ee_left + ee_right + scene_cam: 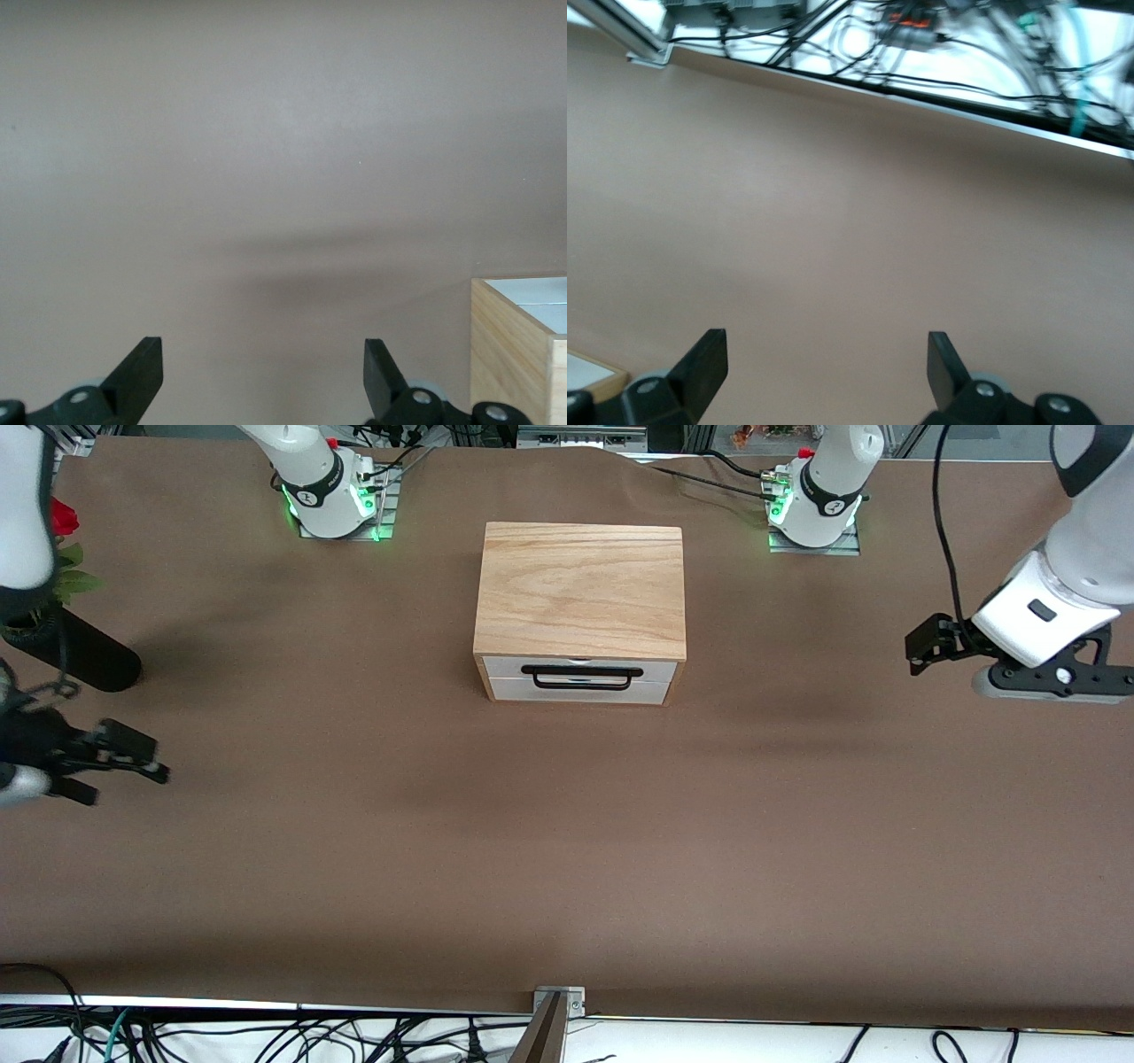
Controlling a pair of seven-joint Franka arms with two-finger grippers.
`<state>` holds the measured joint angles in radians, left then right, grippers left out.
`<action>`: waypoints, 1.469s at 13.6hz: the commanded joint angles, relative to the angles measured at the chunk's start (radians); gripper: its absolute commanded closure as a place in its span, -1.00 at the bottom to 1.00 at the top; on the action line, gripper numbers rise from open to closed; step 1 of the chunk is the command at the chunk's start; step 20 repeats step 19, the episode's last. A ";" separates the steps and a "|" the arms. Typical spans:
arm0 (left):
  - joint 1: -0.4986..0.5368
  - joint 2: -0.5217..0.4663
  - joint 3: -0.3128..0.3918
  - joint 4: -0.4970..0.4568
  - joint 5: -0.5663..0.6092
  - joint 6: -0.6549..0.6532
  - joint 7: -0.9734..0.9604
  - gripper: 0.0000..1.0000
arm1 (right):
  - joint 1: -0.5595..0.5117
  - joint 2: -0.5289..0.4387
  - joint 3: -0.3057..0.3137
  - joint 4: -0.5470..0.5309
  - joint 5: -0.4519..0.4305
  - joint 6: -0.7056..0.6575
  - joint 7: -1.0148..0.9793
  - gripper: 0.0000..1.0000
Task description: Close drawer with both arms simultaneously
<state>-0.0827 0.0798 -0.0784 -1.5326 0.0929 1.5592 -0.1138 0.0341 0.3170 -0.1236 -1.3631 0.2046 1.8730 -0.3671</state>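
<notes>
The light-oak box [580, 589] stands mid-table, between the two arm bases. The drawer [580, 691] faces the front camera, with a white front panel and a black bar handle [582, 677]; its front sits about level with the box's front. My left gripper [917, 657] hovers open and empty over the table toward the left arm's end, well apart from the box. Its wrist view shows the open fingers [142, 372] and a corner of the box [514, 354]. My right gripper [133, 766] hovers open and empty toward the right arm's end; the open gripper [826, 354] shows in its wrist view over bare table.
A black tube-like vase [89, 657] with a red flower [62, 518] lies near the right arm, at that end of the table. Cables and a metal bracket [558, 1001] run along the table edge nearest the front camera. The brown tabletop [567, 850] is flat.
</notes>
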 commanded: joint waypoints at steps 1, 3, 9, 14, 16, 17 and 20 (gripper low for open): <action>-0.006 -0.087 0.012 -0.129 0.004 0.096 -0.030 -1.00 | 0.001 -0.110 0.018 -0.099 -0.165 0.022 0.004 -1.00; -0.002 -0.095 0.014 -0.138 -0.066 0.108 -0.030 -1.00 | 0.000 -0.134 0.039 -0.111 -0.198 -0.021 0.094 -1.00; 0.004 -0.097 0.040 -0.138 -0.105 0.101 0.064 -1.00 | -0.007 -0.205 0.081 -0.180 -0.202 -0.124 0.284 -1.00; 0.017 -0.097 0.037 -0.123 -0.105 0.046 0.063 -1.00 | 0.029 -0.173 0.084 -0.134 -0.202 -0.167 0.458 -1.00; 0.018 -0.092 0.038 -0.119 -0.105 0.038 0.072 -1.00 | 0.029 -0.167 0.084 -0.134 -0.200 -0.166 0.455 -1.00; 0.018 -0.092 0.038 -0.119 -0.105 0.038 0.072 -1.00 | 0.029 -0.167 0.084 -0.134 -0.200 -0.166 0.455 -1.00; 0.017 -0.087 0.038 -0.109 -0.104 0.036 0.071 -1.00 | 0.029 -0.167 0.084 -0.134 -0.202 -0.169 0.452 -1.00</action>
